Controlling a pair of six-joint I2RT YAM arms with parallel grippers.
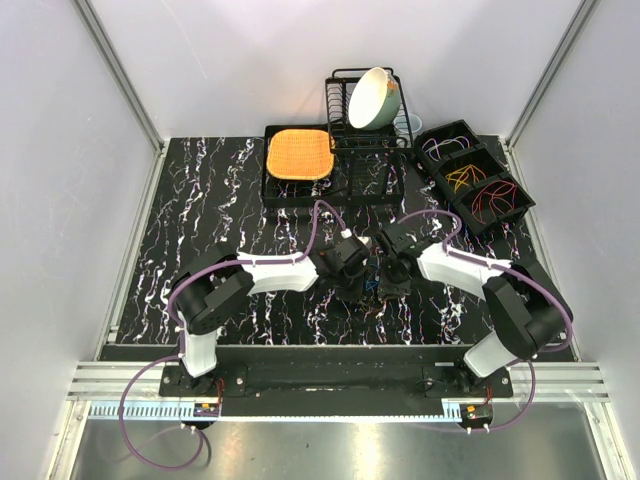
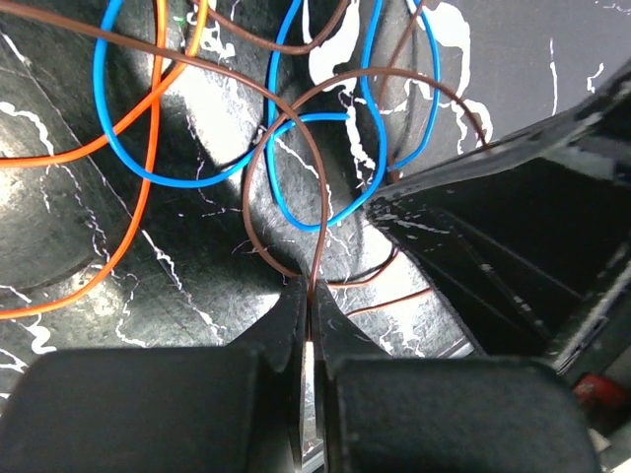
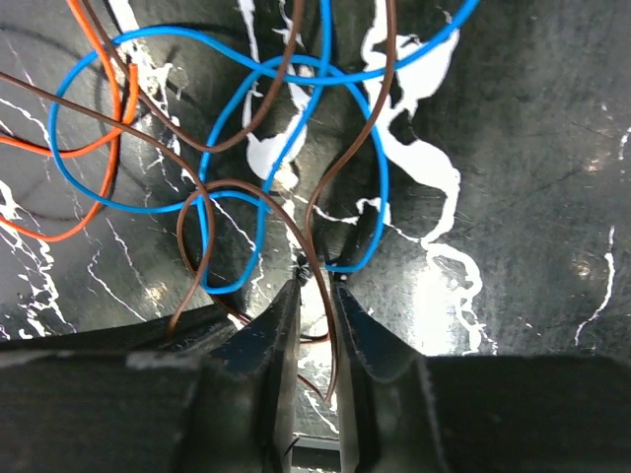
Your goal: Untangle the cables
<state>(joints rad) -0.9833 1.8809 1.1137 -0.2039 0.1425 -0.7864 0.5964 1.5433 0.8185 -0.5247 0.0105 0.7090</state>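
Cables (image 1: 374, 287) are bunched mid-table (image 1: 220, 210) between both claws, a brown cable (image 2: 327, 212) is pinched by the shut left gripper (image 2: 312, 296), and a brown strand (image 3: 314, 222) running straight ahead is straddled by the right gripper (image 3: 317, 284), jaws narrowly parted.

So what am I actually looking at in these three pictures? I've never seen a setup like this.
These are two robot arms, the left arm and the right arm, bolted at the near edge of a black marbled table. The wide picture comes from a camera fixed overhead. The two close-ups come from a camera on each wrist, looking past that arm's own fingers.

Between the arms lies a tangle of thin cables, including a blue cable and an orange cable.

The left end effector, a two-fingered pincer, is shut on a brown cable. The right end effector stands slightly open, with a brown strand between its fingers.

At the back are a dish rack holding a bowl, an orange mat and a divided bin of more cables.
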